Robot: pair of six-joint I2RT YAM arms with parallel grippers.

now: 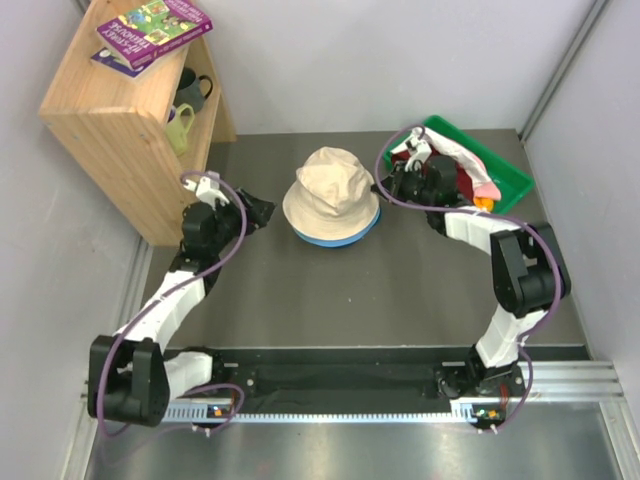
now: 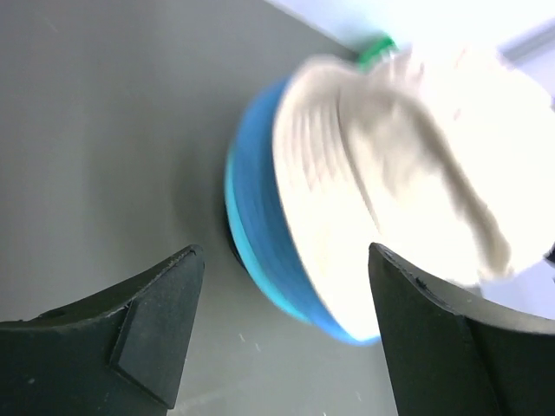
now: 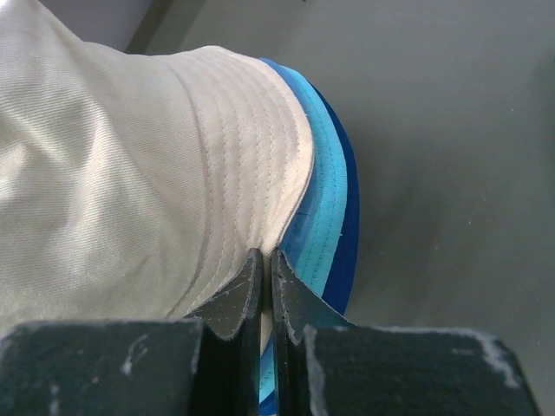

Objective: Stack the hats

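L tool [image 2: 284, 260] wide; R tool [image 3: 267, 257] pinches stitched cloth brim of floppy beige hat [image 3: 130, 173].

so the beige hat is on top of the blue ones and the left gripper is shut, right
Not quite: the left gripper is open, its fingers wide apart in the left wrist view. The beige hat does sit on top of the blue ones.
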